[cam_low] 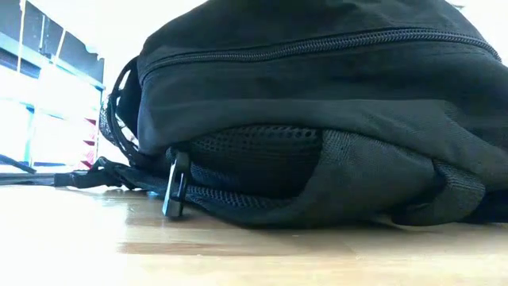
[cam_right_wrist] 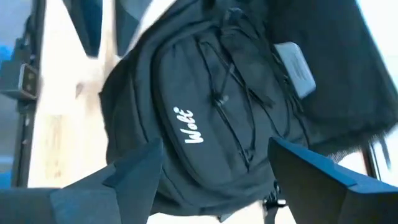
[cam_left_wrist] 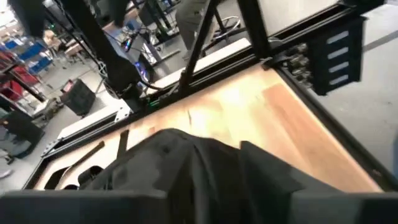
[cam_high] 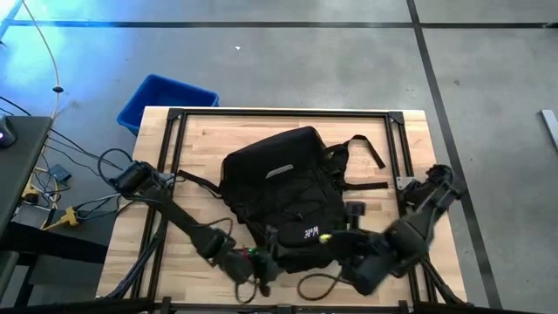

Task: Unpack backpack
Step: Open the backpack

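- The backpack (cam_high: 283,196) lies flat mid-table (cam_high: 209,148), zips apparently shut, nothing unpacked yet.
- The right gripper (cam_right_wrist: 214,180) hovers just above its logo end, jaws spread wide and empty.
- The left gripper (cam_high: 261,263) sits at the same near edge; its jaws are partly open.
- Step in hand: the opening approach. Next calls for pinching a zip pull, probably with the pack braced.

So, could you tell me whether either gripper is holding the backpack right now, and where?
The right gripper is open over the backpack, holding nothing. The left gripper is partly open at its near edge, holding nothing either.
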